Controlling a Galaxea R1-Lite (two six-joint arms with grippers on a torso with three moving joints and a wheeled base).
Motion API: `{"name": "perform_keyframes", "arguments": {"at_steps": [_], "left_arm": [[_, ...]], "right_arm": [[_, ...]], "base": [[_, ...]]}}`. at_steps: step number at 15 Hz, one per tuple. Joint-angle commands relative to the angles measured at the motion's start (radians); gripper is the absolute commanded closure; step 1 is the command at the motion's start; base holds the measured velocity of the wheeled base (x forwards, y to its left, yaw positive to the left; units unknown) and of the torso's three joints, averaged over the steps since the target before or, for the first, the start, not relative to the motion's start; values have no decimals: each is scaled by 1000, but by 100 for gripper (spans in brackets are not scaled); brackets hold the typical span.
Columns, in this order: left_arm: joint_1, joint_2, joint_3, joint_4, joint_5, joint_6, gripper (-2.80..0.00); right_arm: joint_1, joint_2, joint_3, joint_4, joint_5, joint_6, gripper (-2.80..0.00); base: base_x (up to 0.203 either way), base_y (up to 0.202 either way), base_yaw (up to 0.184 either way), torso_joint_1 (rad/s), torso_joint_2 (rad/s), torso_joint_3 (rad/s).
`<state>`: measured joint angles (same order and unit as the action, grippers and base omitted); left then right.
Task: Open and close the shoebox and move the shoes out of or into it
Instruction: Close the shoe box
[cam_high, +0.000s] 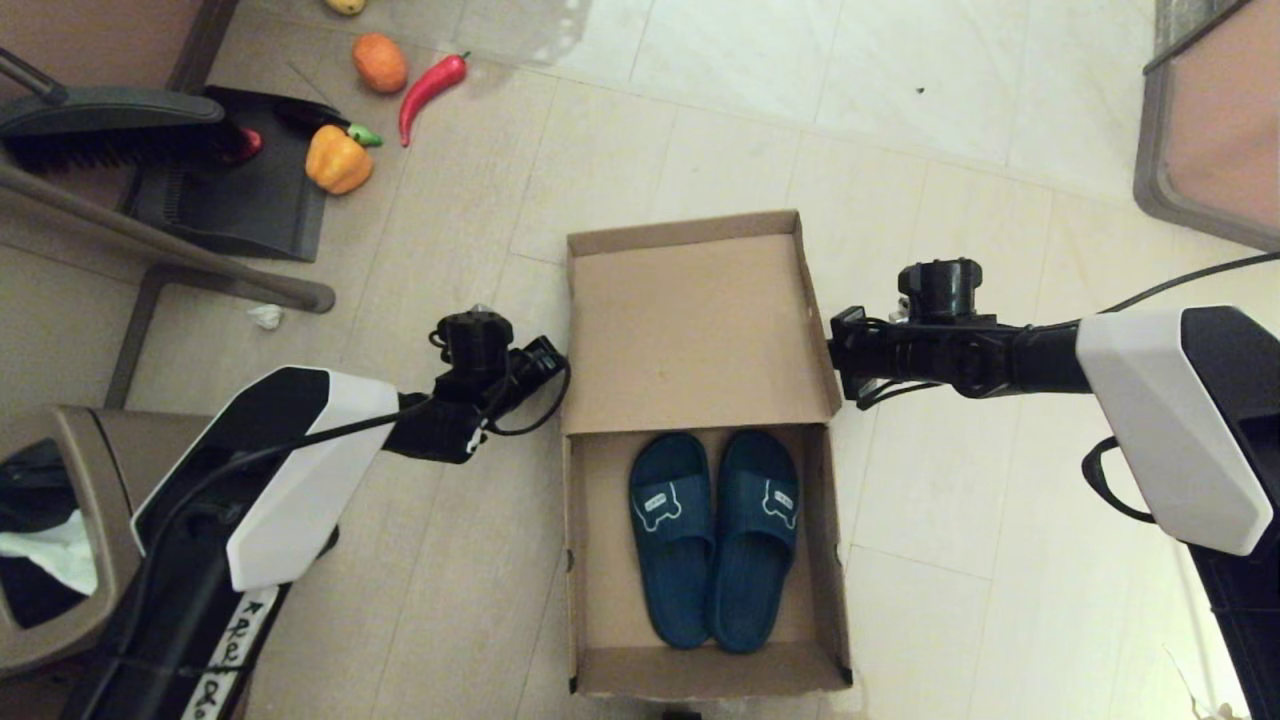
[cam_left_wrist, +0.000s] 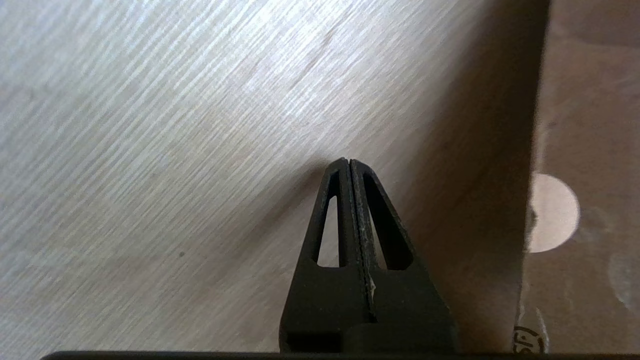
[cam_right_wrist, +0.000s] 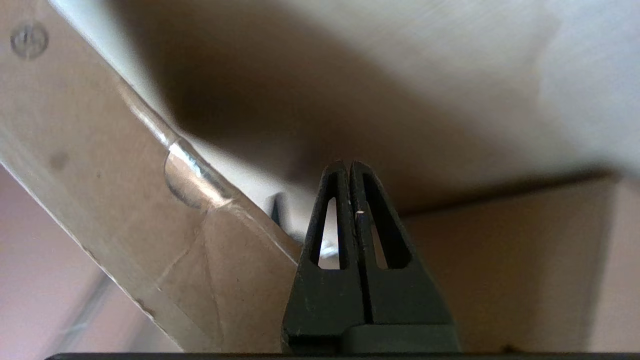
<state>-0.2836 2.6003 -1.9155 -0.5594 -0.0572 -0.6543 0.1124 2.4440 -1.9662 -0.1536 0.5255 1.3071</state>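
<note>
The brown cardboard shoebox (cam_high: 598, 560) stands on the tiled floor with its flap lid (cam_high: 690, 330) swung back and open. Inside lie the two dark teal slippers (cam_high: 672, 535) (cam_high: 757, 530) side by side, each with a white emblem on its strap. My left gripper (cam_left_wrist: 348, 162) is shut on nothing and hangs over the floor just outside the box's left wall (cam_left_wrist: 585, 125). My right gripper (cam_right_wrist: 347, 164) is also shut and empty, close beside the lid's right edge (cam_right_wrist: 125, 200). In the head view both wrists (cam_high: 480, 350) (cam_high: 940, 300) flank the hinge line.
A black dustpan (cam_high: 240, 190) and brush (cam_high: 110, 125) lie at the far left, with a yellow pepper (cam_high: 338, 160), a red chili (cam_high: 430, 88) and an orange (cam_high: 380, 62). A brown bin (cam_high: 60, 470) sits near left. Furniture (cam_high: 1210, 130) stands far right.
</note>
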Motion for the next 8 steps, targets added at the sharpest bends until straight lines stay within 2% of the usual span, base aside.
{"name": "perform_keyframes", "arguments": {"at_steps": [1,4,8], "left_arm": [[0,-17,0,-4,-3,-4,0],[0,-54,0,-5,-3,-4,0],[-1,-118,0,-5,-3,-8,0]], "right_arm": [[-3,-20,1,-6,29,50,0],[-9,-39,2,-6,82,115,0],[-35,-73,16,-3,198,118,0]], "base": [[0,0,0,0,0,0],[0,0,0,0,0,0],[0,0,0,0,0,0]]}}
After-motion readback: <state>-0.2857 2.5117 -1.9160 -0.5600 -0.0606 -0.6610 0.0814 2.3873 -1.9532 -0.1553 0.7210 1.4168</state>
